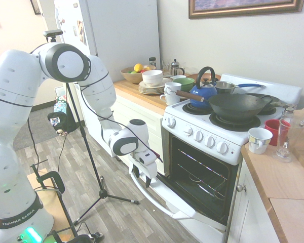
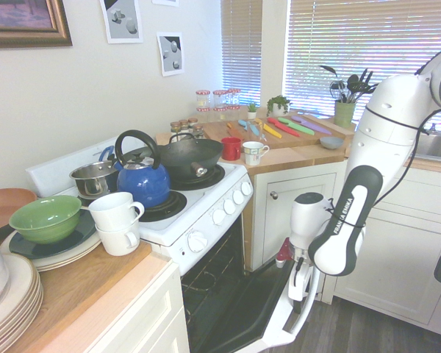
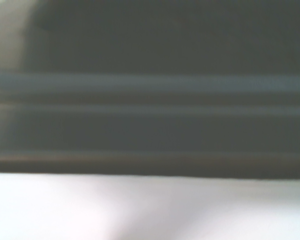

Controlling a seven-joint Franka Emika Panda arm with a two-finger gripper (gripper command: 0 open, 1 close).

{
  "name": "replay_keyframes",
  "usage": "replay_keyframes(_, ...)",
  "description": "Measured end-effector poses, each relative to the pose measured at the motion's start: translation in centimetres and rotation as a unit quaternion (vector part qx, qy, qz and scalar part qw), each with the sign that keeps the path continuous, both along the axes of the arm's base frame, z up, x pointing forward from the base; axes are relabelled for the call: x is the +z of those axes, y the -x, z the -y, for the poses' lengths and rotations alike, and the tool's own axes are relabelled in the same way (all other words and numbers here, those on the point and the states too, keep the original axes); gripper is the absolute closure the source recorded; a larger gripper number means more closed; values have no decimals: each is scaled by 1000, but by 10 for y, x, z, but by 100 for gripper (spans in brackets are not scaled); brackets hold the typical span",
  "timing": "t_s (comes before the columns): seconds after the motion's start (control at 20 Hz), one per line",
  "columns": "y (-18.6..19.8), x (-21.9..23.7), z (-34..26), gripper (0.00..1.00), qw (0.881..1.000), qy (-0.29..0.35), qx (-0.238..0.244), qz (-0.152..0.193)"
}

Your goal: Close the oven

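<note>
One oven door (image 1: pixel 164 200) hangs partly lowered below the stove, and the end effector (image 1: pixel 148 178) sits at its white handle (image 2: pixel 298 312), presumably to lift it shut; whether its fingers are parted, I cannot tell. "FRANKA EMIKA" reads on the arm (image 2: pixel 340 220).

oven door (image 1: pixel 185 210) hangs open across the floor gap — end effector (image 1: pixel 143 178) beside its handle (image 1: pixel 154 198).
</note>
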State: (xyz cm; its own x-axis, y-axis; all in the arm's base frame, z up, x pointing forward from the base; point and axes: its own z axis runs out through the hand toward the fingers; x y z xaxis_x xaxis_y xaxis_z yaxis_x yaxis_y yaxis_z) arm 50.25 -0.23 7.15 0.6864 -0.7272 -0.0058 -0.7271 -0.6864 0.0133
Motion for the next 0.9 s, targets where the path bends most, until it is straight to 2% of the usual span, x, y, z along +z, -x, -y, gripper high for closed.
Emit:
replay_keyframes(0.1,-14,1,0,0,1000,-2,-4,6)
replay_keyframes(0.25,-43,13,-11,0,999,-12,-5,38)
replay_keyframes(0.45,-105,37,-40,0,995,-26,-2,94)
replay_keyframes(0.55,-137,62,-52,0,993,-32,-4,110)
replay_keyframes(0.7,-162,136,-58,0,994,-27,-23,103)
replay_keyframes(0.85,-154,235,-31,0,997,-5,-36,71)
replay_keyframes(0.9,-147,266,-19,0,998,-6,-18,57)
